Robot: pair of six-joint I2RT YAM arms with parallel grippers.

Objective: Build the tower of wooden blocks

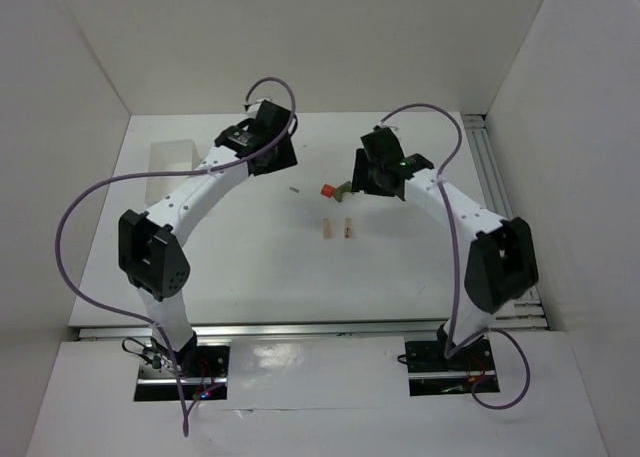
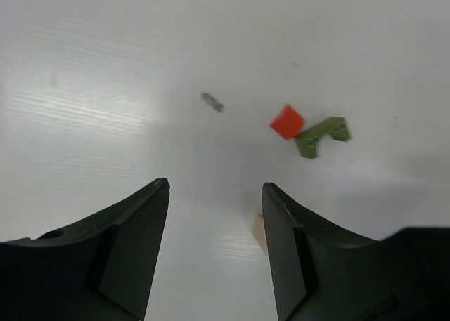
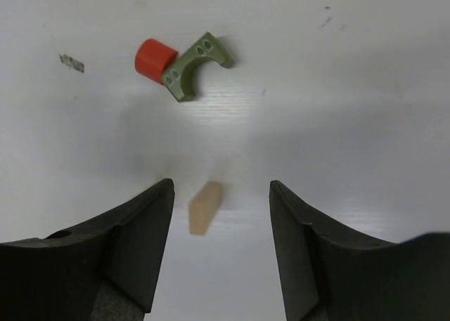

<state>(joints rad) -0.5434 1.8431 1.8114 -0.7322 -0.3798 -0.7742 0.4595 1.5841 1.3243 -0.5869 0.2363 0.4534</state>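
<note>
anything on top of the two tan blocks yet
Nothing: both tan blocks are bare, side by side with a gap. The green arch and red piece lie on the table beyond them, touching. In the left wrist view the left claw hides most of one.

Top view: bright, even, diffuse light inside white walls. The white bench (image 1: 250, 267) carries only faint, soft-edged shadows under the arms, and the glossy white panel (image 1: 320, 362) at the near edge shows mirror-like glare. Left wrist view: whole frame soft. The small red wooden block (image 2: 287, 121) and olive-green wooden arch block (image 2: 322, 135) have fuzzy edges. Streaky glare on the bench at left, broad grey shadow at centre. Dark fingers (image 2: 126, 258) of the left claw (image 2: 215, 194) out of focus. Right wrist view: sharper. Glare patch mid-frame; pale tan wooden block (image 3: 204, 207) slightly blurred, dim shadow above-left of it; right claw (image 3: 221, 194) blurred.
</note>
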